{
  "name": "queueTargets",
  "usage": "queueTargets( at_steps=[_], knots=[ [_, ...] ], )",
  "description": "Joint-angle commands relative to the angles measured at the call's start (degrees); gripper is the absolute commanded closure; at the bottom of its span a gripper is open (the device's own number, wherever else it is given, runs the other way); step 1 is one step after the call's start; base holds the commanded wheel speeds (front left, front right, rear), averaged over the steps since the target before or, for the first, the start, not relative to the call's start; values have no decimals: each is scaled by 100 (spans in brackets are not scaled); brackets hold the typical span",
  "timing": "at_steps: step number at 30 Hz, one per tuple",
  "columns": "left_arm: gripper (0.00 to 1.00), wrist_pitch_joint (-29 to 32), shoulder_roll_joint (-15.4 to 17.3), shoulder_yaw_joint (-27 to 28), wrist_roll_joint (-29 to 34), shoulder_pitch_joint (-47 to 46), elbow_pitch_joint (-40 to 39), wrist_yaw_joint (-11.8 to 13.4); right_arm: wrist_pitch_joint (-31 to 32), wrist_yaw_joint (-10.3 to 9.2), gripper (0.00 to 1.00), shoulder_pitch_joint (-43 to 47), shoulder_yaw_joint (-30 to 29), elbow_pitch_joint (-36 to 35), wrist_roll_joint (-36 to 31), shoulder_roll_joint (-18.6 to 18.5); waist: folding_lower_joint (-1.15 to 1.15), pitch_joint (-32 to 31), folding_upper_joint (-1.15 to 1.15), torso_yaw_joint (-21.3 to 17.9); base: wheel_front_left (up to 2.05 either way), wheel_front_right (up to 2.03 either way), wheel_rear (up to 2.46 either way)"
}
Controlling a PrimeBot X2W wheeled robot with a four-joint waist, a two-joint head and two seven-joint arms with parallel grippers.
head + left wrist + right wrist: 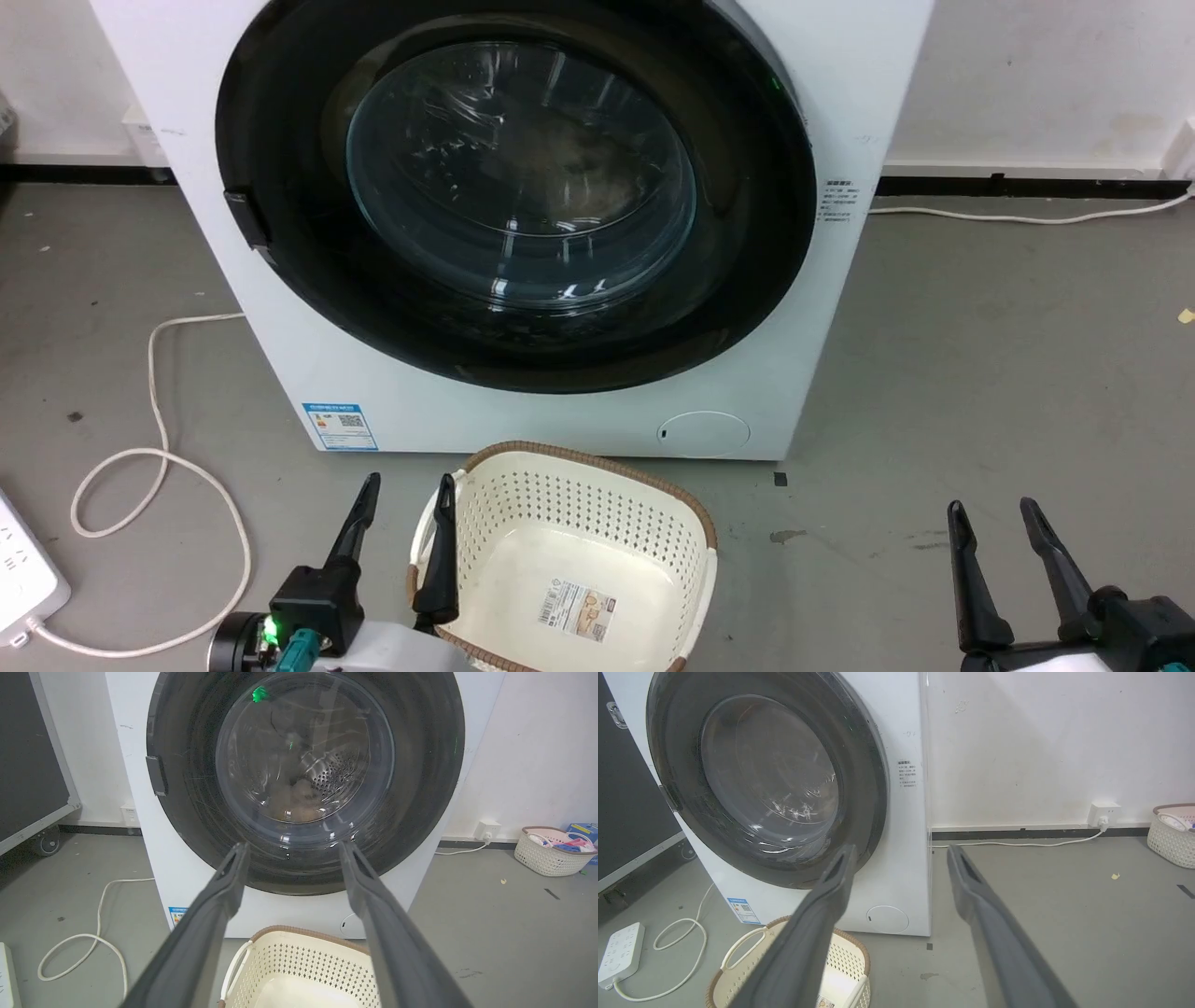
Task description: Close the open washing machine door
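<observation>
Left tool (pixel 411 481), right tool (pixel 991 507) wide, empty; glossy round black washing machine door (pixel 523 205) flush.

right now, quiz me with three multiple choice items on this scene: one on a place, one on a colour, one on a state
1. Where does the cream basket stand?
A. on the floor before the washing machine
B. on top of the machine
C. inside the drum

2. What colour is the label sticker low on the machine's front?
A. red
B. blue
C. yellow

3. How does the washing machine door stand?
A. swung wide open
B. lying against the machine's front
C. off its hinge, on the floor

Answers:
1 A, the head view shows it on the grey floor just below the machine's front.
2 B, its border is blue.
3 B, it looks flush with the front in all three views.
</observation>
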Motion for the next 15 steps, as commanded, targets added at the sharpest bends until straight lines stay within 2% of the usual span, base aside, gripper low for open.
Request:
queueTargets(
  at_steps=[1,2,3,15],
  knots=[
    [0,-25,7,0,-35,36,18,15,-26,-4,0,34,6,16,-42,35,0,-2,0,-10,0,0,0],
    [0,-25,7,-5,-36,36,27,10,-26,-4,0,34,7,18,-43,36,0,-4,0,-14,0,0,0],
    [100,12,-1,-21,-32,0,39,-15,5,0,100,-4,1,4,1,0,0,-6,0,-16,0,0,0],
    [100,122,0,26,29,1,-20,-10,119,0,100,-51,23,-20,-66,3,0,-3,0,4,0,0,0]
  ],
)
